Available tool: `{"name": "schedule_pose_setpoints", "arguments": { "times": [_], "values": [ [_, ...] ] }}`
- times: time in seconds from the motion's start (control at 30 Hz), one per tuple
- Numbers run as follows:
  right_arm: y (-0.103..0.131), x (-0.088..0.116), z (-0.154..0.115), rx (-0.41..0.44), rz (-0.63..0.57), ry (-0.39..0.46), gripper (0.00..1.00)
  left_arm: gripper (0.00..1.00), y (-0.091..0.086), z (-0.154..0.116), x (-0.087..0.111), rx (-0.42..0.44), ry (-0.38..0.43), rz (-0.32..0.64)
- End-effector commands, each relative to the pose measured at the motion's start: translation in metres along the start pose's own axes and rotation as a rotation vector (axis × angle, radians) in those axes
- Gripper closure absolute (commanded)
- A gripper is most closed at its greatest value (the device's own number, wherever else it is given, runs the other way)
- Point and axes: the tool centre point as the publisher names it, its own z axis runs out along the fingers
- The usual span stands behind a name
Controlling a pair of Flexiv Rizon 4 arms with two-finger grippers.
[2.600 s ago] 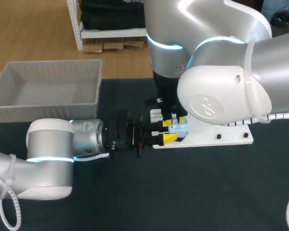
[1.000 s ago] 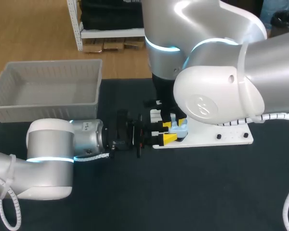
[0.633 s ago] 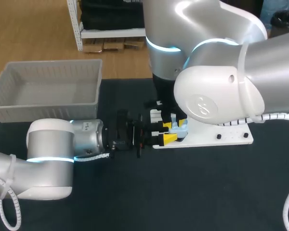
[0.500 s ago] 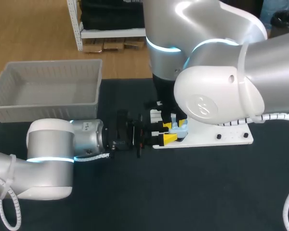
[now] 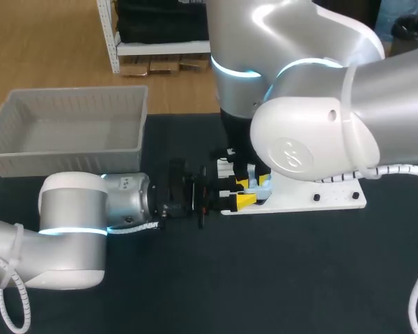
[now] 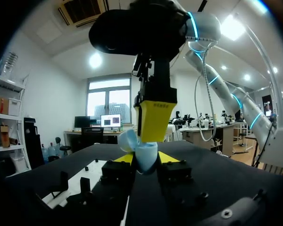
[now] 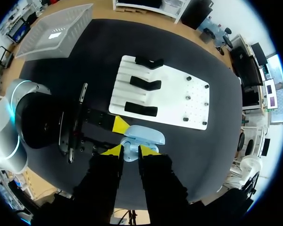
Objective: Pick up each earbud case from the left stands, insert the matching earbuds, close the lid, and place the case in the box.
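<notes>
Left gripper (image 6: 146, 159) clamps the open blue earbud case (image 6: 134, 142); right gripper (image 7: 131, 151), grip unclear, should descend straight and gently, centred over the case.

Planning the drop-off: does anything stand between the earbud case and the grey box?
Nothing visible lies on the table between the earbud case and the box. The right gripper sits directly over the case, though.

head camera looks down from behind; left wrist level, right wrist straight down; all share the case (image 7: 142, 134).
</notes>
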Motion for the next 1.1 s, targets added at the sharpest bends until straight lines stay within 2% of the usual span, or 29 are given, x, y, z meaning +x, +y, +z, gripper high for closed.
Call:
{"name": "schedule_pose_setpoints", "arguments": {
  "times": [0.03, 0.17, 0.4, 0.5, 0.6, 0.67, 0.73, 0.93, 1.1],
  "values": [
    [0.000, -0.001, 0.001, 0.000, -0.002, 0.002, 0.70, 1.00, 0.000, -0.001, -0.001, -0.004, -0.002, 0.001],
    [0.000, -0.001, -0.001, 0.000, -0.001, -0.004, 0.53, 1.00, 0.000, -0.001, -0.001, -0.004, -0.002, 0.001],
    [-0.002, 0.002, -0.021, -0.034, 0.011, -0.039, 0.49, 1.00, 0.000, -0.001, -0.001, -0.004, -0.002, 0.001],
    [-0.007, 0.000, -0.032, -0.062, 0.032, -0.057, 0.38, 1.00, 0.000, -0.001, -0.001, -0.004, -0.002, 0.001],
    [-0.017, -0.007, -0.037, -0.075, 0.077, -0.075, 0.22, 1.00, 0.000, -0.001, -0.001, -0.004, -0.002, 0.001],
    [-0.025, -0.013, -0.036, -0.077, 0.115, -0.079, 0.08, 1.00, 0.000, -0.001, -0.001, -0.004, -0.002, 0.001],
    [-0.033, -0.020, -0.034, -0.078, 0.154, -0.079, 0.01, 1.00, 0.000, -0.001, -0.001, -0.004, -0.002, 0.001],
    [-0.053, -0.038, -0.019, -0.061, 0.235, -0.072, 0.00, 1.00, 0.000, -0.001, -0.001, -0.004, -0.002, 0.001],
    [-0.063, -0.042, -0.004, -0.044, 0.275, -0.069, 0.00, 1.00, 0.000, -0.001, -0.001, -0.004, -0.002, 0.001]
  ]
}}
